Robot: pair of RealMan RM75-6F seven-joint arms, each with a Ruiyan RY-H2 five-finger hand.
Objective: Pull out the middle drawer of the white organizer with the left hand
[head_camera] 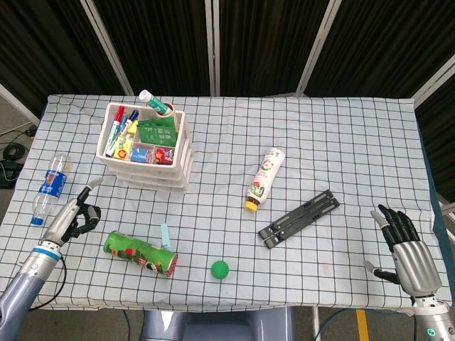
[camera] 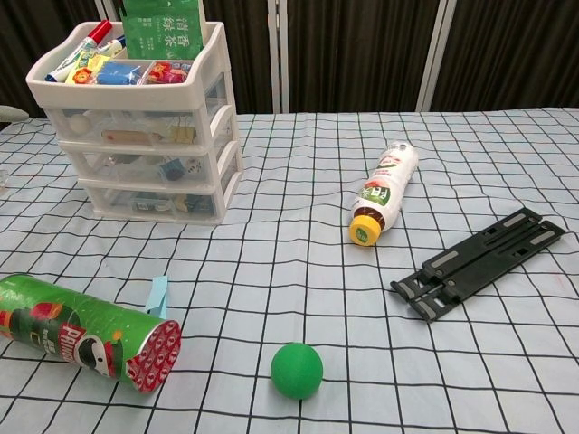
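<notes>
The white organizer stands at the back left of the table, its top tray full of pens and packets. Its three clear drawers face the chest view, and the middle drawer is pushed in. My left hand hovers over the table's left side, in front of and left of the organizer and apart from it. It holds nothing; one finger stretches toward the organizer and the others bend. Only a pale tip of it shows in the chest view. My right hand is at the front right corner, fingers spread and empty.
A water bottle lies just left of my left hand. A green chips can and a blue clip lie in front of the organizer. A green ball, a yellow-capped bottle and a black folding stand lie mid-table.
</notes>
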